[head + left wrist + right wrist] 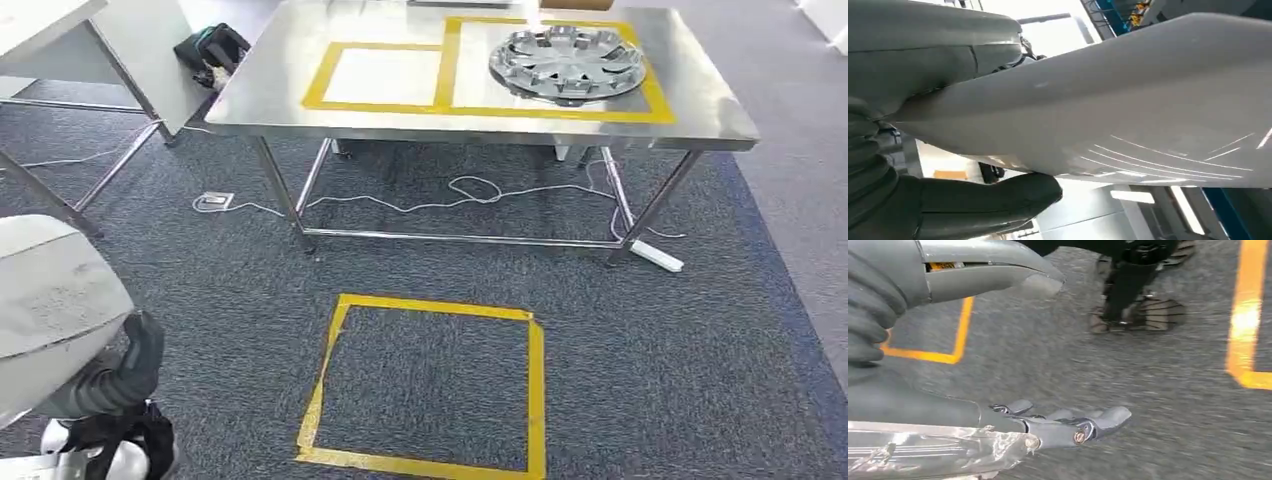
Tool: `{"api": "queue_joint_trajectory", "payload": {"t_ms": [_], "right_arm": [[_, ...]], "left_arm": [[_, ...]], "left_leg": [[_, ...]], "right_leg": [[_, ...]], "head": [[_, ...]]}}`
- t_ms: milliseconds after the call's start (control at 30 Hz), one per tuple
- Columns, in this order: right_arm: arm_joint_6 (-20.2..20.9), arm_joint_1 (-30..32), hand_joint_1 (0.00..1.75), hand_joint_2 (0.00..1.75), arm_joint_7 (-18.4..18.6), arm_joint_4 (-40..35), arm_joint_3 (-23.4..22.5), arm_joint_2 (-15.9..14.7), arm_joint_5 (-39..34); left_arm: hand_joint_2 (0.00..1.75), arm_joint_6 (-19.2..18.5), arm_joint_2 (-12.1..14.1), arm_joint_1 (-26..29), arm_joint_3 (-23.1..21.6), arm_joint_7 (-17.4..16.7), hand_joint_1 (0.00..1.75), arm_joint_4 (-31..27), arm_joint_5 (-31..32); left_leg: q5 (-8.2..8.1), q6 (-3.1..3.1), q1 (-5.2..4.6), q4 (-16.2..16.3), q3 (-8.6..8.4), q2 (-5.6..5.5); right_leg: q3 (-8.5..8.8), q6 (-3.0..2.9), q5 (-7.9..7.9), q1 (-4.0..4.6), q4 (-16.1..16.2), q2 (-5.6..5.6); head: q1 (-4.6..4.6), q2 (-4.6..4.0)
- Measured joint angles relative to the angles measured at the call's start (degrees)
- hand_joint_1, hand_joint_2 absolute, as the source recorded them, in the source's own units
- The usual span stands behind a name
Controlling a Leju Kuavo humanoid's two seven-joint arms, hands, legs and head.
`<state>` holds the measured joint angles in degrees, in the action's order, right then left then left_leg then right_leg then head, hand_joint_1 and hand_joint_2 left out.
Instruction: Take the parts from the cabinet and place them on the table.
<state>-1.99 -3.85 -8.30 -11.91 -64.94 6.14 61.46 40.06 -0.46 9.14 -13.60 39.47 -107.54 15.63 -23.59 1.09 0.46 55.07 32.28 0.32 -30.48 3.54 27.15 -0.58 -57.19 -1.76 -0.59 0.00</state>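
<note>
Part, a large smooth pale grey panel, is held in the left hand: the dark thumb presses one face and the grey ribbed cover sits against the other. Its surface is glossy with a few fine curved streaks of reflected light, and its long axis runs away from the hand, widening as it goes. In the head view the same panel shows at the robot's left side, low and near the body, with the dark fingers of the left hand wrapped at its lower edge.

Ahead of the hand, well apart, stands a steel table with a shiny top marked by yellow tape rectangles. A round silver hubcap with spokes lies flat inside the farther taped rectangle. On the speckled dark carpet between the robot and the table is a yellow tape square. A white cable trails under the table.

The right hand hangs over the carpet, fingers extended and apart, holding nothing.
</note>
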Motion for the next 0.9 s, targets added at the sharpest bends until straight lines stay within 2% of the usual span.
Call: {"api": "queue_joint_trajectory", "payload": {"t_ms": [33, 100, 133, 167, 200, 233, 267, 300, 333, 367, 400, 467, 500, 533, 600, 633, 667, 700, 733, 800, 833, 867, 900], "right_arm": [[0.0, 0.0, 0.00, 1.75, 0.3, 0.0, -0.2, 0.0, -0.1], [0.2, 0.2, 0.00, 1.75, 0.0, 0.0, -0.4, 0.1, -0.2], [0.2, 0.4, 0.00, 1.75, -0.7, 0.0, -0.4, 0.1, -0.2], [0.4, 0.5, 0.00, 1.75, -1.7, 0.0, -0.4, 0.1, -0.2], [0.7, 0.5, 0.00, 1.75, -2.9, 0.0, -0.5, 0.1, -0.2], [0.9, 0.5, 0.00, 1.75, -3.9, 0.0, -0.5, 0.1, -0.2], [1.1, 0.4, 0.00, 1.75, -4.9, 0.0, -0.5, 0.1, 0.0], [1.3, 0.4, 0.00, 1.75, -5.4, 0.0, -0.5, 0.2, 0.2], [1.4, 0.1, 0.00, 1.75, -5.8, 0.2, -0.5, 0.5, 0.5], [1.4, 0.0, 0.00, 1.75, -6.1, 0.2, -0.5, 0.6, 0.9], [1.4, -0.1, 0.00, 1.75, -6.0, 0.2, -0.5, 0.6, 1.0], [1.3, -0.1, 0.00, 1.75, -5.0, 0.2, -0.4, 0.6, 1.3], [1.2, 0.0, 0.00, 1.75, -4.4, 0.2, -0.4, 0.6, 1.4], [1.1, 0.1, 0.00, 1.75, -4.1, 0.2, -0.4, 0.6, 1.5], [1.0, 0.1, 0.00, 1.75, -3.8, 0.2, -0.4, 0.7, 1.5], [1.0, 0.1, 0.00, 1.75, -3.7, 0.2, -0.4, 0.7, 1.5], [1.0, 0.1, 0.00, 1.75, -3.7, 0.2, -0.4, 0.7, 1.5], [1.0, 0.2, 0.00, 1.75, -3.7, 0.2, -0.4, 0.7, 1.5], [1.0, 0.2, 0.00, 1.75, -3.6, 0.2, -0.4, 0.7, 1.5], [1.0, 0.1, 0.00, 1.75, -3.6, 0.2, -0.4, 0.8, 1.5], [1.0, 0.1, 0.00, 1.75, -3.6, 0.2, -0.4, 0.8, 1.5], [1.0, 0.1, 0.00, 1.75, -3.4, 0.2, -0.4, 0.9, 1.6], [0.9, 0.1, 0.00, 1.75, -2.7, 0.2, -0.4, 0.9, 1.6]], "left_arm": [[1.75, 0.0, 0.0, -0.2, 0.0, 0.0, 1.75, 0.0, 0.0], [1.75, 0.0, 0.0, -0.1, 0.0, 0.0, 1.75, 0.0, 0.0], [1.75, 0.0, 0.1, -0.1, 0.0, 0.0, 1.75, 0.1, 0.1], [1.75, 0.0, 0.2, -0.1, 0.0, 0.0, 1.75, 0.1, 0.0], [1.75, 0.0, 0.3, -0.1, 0.0, 0.0, 1.75, 0.2, 0.0], [1.75, 0.0, 0.3, -0.2, -0.1, 0.0, 1.75, 0.3, 0.0], [1.75, 0.0, 0.3, -0.2, -0.2, 0.0, 1.75, 0.4, 0.0], [1.75, 0.0, 0.4, -0.3, -0.2, 0.0, 1.75, 0.5, 0.0], [1.75, 0.0, 0.5, -0.5, -0.2, 0.0, 1.75, 0.5, 0.0], [1.75, 0.0, 0.5, -0.6, -0.2, 0.0, 1.75, 0.5, 0.0], [1.75, 0.0, 0.6, -0.6, -0.2, 0.0, 1.75, 0.5, 0.0], [1.75, 0.0, 0.8, -0.6, -0.3, 0.0, 1.75, 0.5, 0.0], [1.75, 0.0, 0.9, -0.6, -0.3, 0.0, 1.75, 0.5, 0.0], [1.75, 0.0, 0.9, -0.7, -0.3, 0.0, 1.75, 0.5, 0.0], [1.75, 0.0, 1.1, -0.6, -0.3, 0.0, 1.75, 0.5, 0.0], [1.75, 0.0, 1.2, -0.6, -0.3, 0.0, 1.75, 0.5, 0.0], [1.75, 0.0, 1.3, -0.6, -0.3, 0.0, 1.75, 0.5, 0.0], [1.75, 0.0, 1.4, -0.6, -0.3, 0.0, 1.75, 0.5, 0.0], [1.75, 0.0, 1.4, -0.6, -0.3, 0.0, 1.75, 0.5, 0.0], [1.75, 0.0, 1.4, -0.6, -0.3, 0.0, 1.75, 0.5, 0.0], [1.75, 0.0, 1.4, -0.6, -0.4, 0.0, 1.75, 0.5, 0.0], [1.75, 0.0, 1.4, -0.7, -0.4, 0.0, 1.75, 0.5, 0.0], [1.75, 0.0, 1.4, -0.6, -0.4, 0.0, 1.75, 0.5, 0.0]], "left_leg": [[-0.06, 0.24, 0.16, -0.1, -0.16, -0.04], [-0.19, 0.38, 0.13, 0.0, -0.15, -0.22], [-0.29, 0.40, 0.10, 0.0, -0.14, -0.45], [-0.41, 0.22, 0.14, 0.0, -0.25, -0.74], [-0.59, -0.06, 0.31, 0.1, -0.50, -1.01], [-0.82, -0.40, 0.55, 0.1, -0.79, -1.22], [-1.18, -0.90, 0.87, 0.3, -1.14, -1.41], [-1.65, -1.49, 1.03, 0.8, -1.35, -1.50], [-2.09, -2.09, 0.71, 1.2, -1.12, -1.58], [-2.37, -2.36, 0.61, 1.5, -0.90, -1.68], [-2.27, -2.48, 0.64, 1.3, -0.98, -1.72], [-2.55, -2.92, 0.92, 1.1, -1.24, -1.76], [-2.95, -3.17, 1.01, 1.6, -1.44, -1.44], [-4.12, -3.25, 0.92, 4.0, -0.34, -1.10], [-8.26, -3.36, 0.79, 13.8, 5.19, -1.08], [-9.63, -3.29, 0.78, 18.5, 8.18, -1.08], [-9.53, -3.13, 0.76, 20.8, 10.06, -1.08], [-7.95, -2.89, 0.70, 20.3, 10.40, -1.07], [-5.04, -2.53, 0.55, 17.4, 9.60, -1.07], [1.46, -1.59, 0.10, 7.3, 5.50, -0.94], [2.07, -1.24, -0.21, 4.5, 4.37, -0.54], [0.30, -1.22, -0.44, 3.0, 3.24, -0.54], [0.04, -1.38, -0.45, 3.2, 3.37, -0.41]], "right_leg": [[-1.33, -0.03, 1.75, -0.01, -2.8, 0.92], [-6.40, 0.15, 5.70, -0.23, -12.4, 1.57], [-8.79, 0.33, 6.97, -0.25, -16.5, 1.58], [-10.19, 0.49, 6.68, -0.32, -18.1, 1.58], [-9.86, 0.69, 4.84, -0.47, -16.6, 1.58], [-8.33, 0.88, 2.21, -0.68, -12.9, 1.58], [-5.74, 1.18, -0.87, -0.97, -7.3, 1.58], [-3.36, 1.78, -2.97, -1.48, -2.4, 1.71], [-2.67, 2.05, -1.16, -1.22, -1.2, 2.58], [-2.31, 0.49, -1.32, -1.33, -1.2, 2.75], [-2.47, -0.01, -1.06, -1.19, -1.5, 2.63], [-2.36, -0.98, -0.66, -1.05, -1.8, 2.63], [-2.06, -1.50, -0.61, -1.12, -1.6, 2.54], [-1.75, -1.92, -0.35, -1.10, -1.6, 2.38], [-1.41, -2.49, 0.13, -0.97, -1.6, 2.21], [-1.21, -2.65, 0.41, -0.84, -1.6, 2.13], [-0.90, -2.64, 0.73, -0.73, -1.6, 2.09], [-0.42, -2.61, 1.09, -0.67, -1.6, 2.09], [0.20, -2.54, 1.54, -0.62, -1.6, 2.11], [1.67, -2.26, 2.58, -0.62, -1.6, 2.14], [1.31, -1.87, 3.09, -0.51, -1.5, 2.12], [1.61, -1.31, 3.77, -0.20, -1.6, 2.24], [1.87, -1.01, 3.92, -0.28, -1.0, 2.03]], "head": [[0.22, 0.00], [0.50, 0.00], [0.48, 0.00], [0.52, 0.00], [0.50, 0.00], [0.52, 0.00], [0.50, 0.00], [0.61, 0.00], [1.00, 0.00], [0.88, 0.00], [0.53, 0.00], [0.55, 0.00], [0.46, 0.00], [0.30, 0.00], [0.20, 0.00], [0.26, 0.00], [0.24, 0.00], [0.24, 0.00], [0.24, 0.00], [0.22, 0.00], [0.20, 0.00], [0.07, 0.00], [0.24, 0.00]]}}
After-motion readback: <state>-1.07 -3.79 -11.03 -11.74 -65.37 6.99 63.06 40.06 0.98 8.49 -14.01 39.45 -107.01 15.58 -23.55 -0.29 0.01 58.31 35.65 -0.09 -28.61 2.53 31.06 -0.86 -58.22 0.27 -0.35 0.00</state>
